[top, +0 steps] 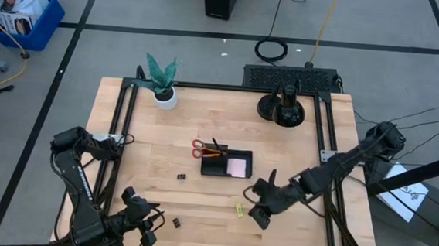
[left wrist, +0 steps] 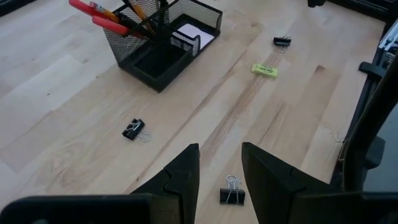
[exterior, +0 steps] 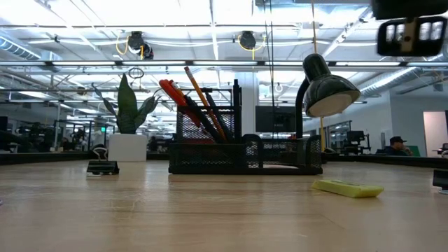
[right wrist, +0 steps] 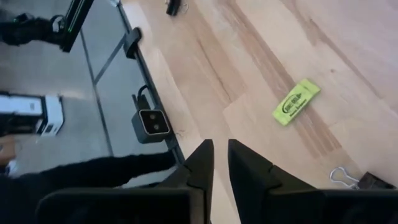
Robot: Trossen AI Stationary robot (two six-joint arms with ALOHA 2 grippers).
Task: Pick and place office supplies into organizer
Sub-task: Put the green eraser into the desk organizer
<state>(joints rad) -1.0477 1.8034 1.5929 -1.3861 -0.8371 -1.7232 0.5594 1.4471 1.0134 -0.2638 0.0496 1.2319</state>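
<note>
binder clip (left wrist: 231, 195) lies loose on the table's near edge, just ahead of the left gripper (left wrist: 219, 171), whose fingers stand apart and empty. farther in, the right gripper (right wrist: 220, 163), nearly pressed together, hovers beside the yellow-green piece (right wrist: 296, 101); a fetch seems underway. beyond sits the organizer (top: 227, 163), scissors already inside.

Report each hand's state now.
Left hand: open, empty, above a binder clip.
Right hand: nearly closed, holding nothing.

Open-plan lab: taped floor (top: 132, 47), strip lights (exterior: 210, 14) over rows of workstations behind the wooden tabletop (top: 198, 207)
</note>
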